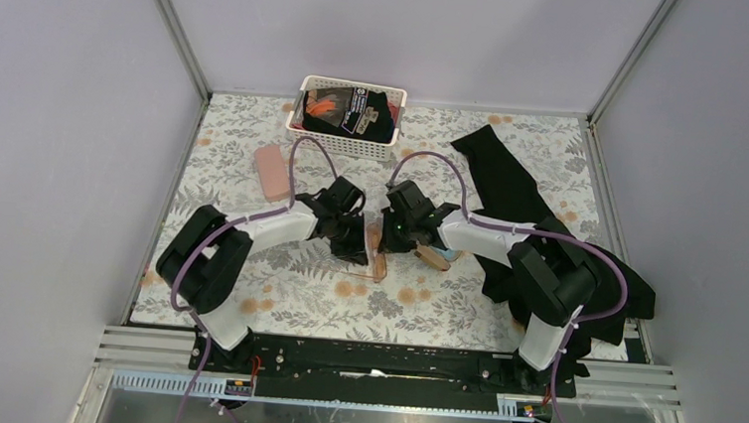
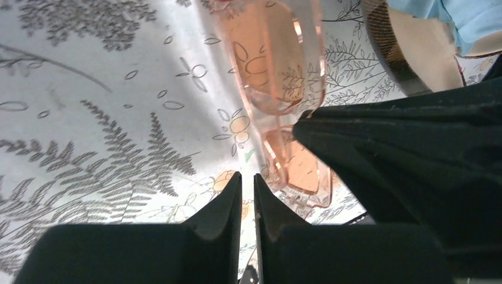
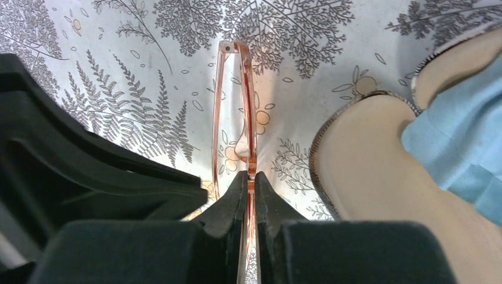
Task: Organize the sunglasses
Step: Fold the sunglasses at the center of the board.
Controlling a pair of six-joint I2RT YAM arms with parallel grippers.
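Sunglasses [image 2: 275, 65] with pale orange-pink lenses were at the middle of the table [image 3: 331, 35], their long axis running roughly near to far between the two wrists. The right gripper [image 3: 248, 183] was pinched tight on a thin edge of the frame, which ran straight away from its fingertips. The left gripper [image 2: 247, 180], just left of the lenses, stood almost closed (nothing showed in the slit). The open case [image 3: 361, 154], a blue cloth [image 3: 456, 148] inside, lay just to the right, so the right arm probably had the shorter carry.
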